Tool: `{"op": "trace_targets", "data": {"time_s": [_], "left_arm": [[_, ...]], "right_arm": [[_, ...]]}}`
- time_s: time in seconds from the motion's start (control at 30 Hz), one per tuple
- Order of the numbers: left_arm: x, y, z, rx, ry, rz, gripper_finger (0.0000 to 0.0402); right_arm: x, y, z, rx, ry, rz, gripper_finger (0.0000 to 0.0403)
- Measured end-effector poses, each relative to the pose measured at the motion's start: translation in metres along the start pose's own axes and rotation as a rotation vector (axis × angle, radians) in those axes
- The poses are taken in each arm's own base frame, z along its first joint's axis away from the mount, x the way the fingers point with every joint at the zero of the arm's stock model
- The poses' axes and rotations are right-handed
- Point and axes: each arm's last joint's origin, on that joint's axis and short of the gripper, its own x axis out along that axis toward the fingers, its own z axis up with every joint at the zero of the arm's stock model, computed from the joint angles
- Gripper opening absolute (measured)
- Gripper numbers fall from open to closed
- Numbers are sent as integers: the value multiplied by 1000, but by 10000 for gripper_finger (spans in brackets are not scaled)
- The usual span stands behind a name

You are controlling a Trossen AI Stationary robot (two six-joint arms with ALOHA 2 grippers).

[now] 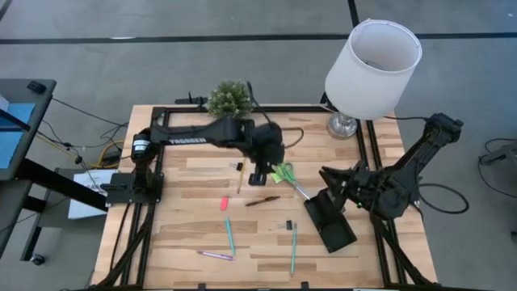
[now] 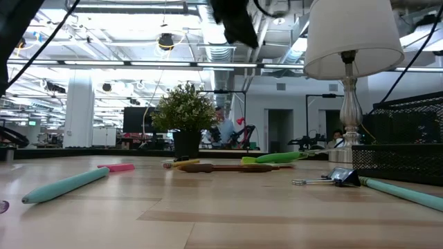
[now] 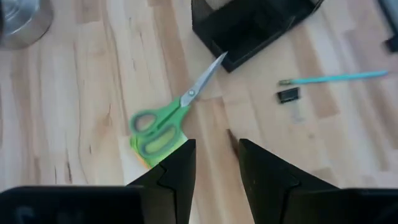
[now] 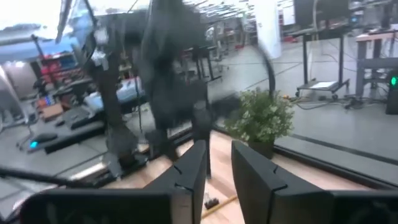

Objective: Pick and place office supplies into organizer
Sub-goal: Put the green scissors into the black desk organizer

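Office supplies lie scattered over the wooden desk: we see green-handled scissors on a lime-green sticky-note pad near the frame's centre, their blades pointing at the black mesh organizer at lower right. A pink eraser, brown pen, teal pens and a black clip lie lower down. Our left pincer hangs just left of the scissors, fingers slightly apart and empty. Our right pincer sits at the organizer's upper end, also parted.
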Motion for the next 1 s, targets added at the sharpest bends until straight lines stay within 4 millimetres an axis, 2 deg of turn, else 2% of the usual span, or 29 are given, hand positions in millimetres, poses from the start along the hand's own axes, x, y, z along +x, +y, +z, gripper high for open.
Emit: {"op": "trace_targets", "data": {"time_s": [0.13, 0.23, 0.5, 0.67, 0.83, 1.0], "left_arm": [[40, -8, -18, 97, -31, -2, 112], [60, -10, -30, 153, -60, 3, 112], [89, -4, -55, 131, -141, 40, 112], [105, 3, -63, 127, -173, 59, 112], [142, 11, -78, 71, -46, 52, 112], [153, 24, -82, 20, 21, 60, 112]], "right_arm": [[7, 1, 13, 38, -13, -31, 83], [11, 1, 19, 29, -20, -49, 83], [15, 0, 21, 10, -24, -71, 82], [18, -1, 21, 10, -27, -82, 82], [22, -2, 23, 29, -35, -101, 82], [23, -3, 24, 56, -40, -104, 82]]}}
